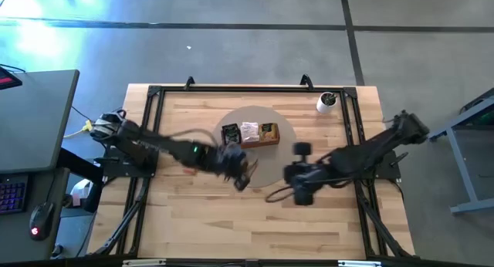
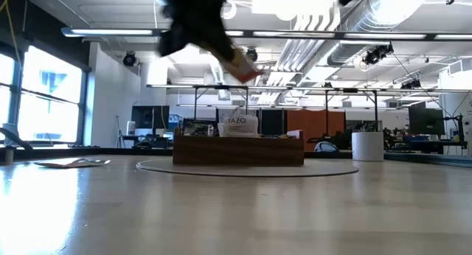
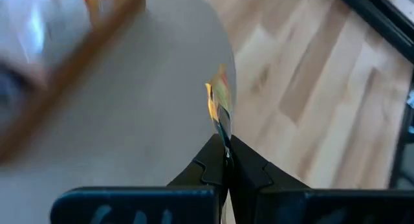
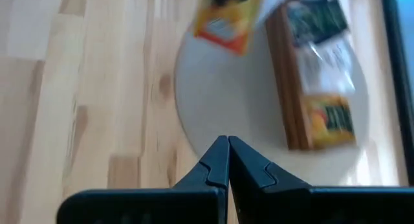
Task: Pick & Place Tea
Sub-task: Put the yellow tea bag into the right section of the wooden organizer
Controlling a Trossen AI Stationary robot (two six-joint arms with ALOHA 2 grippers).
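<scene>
Left gripper [image 1: 241, 174] raised above the near edge of the round grey mat [image 1: 270, 170], fingers pinched on a small flat yellow-orange tea sachet [image 3: 218, 102], seen edge-on between the dark fingertips in the left wrist view and hanging well above the table in the low view [image 2: 243, 67]. Just beyond, in the middle of the mat, the brown wooden three-compartment tray [image 1: 250, 133], holding black sachets [image 1: 230, 133] in its left compartment, white sachets [image 1: 249, 131] in the middle and yellow-orange sachets [image 1: 268, 130] in the right. Right gripper [image 1: 292, 174] hovering at the mat's right edge, near the tray but apart from it, fingers pressed together with nothing between them [image 4: 228, 160]. Far right corner of the light wooden table [image 1: 193, 221]: small white cup [image 1: 327, 102], well apart from the tray.
</scene>
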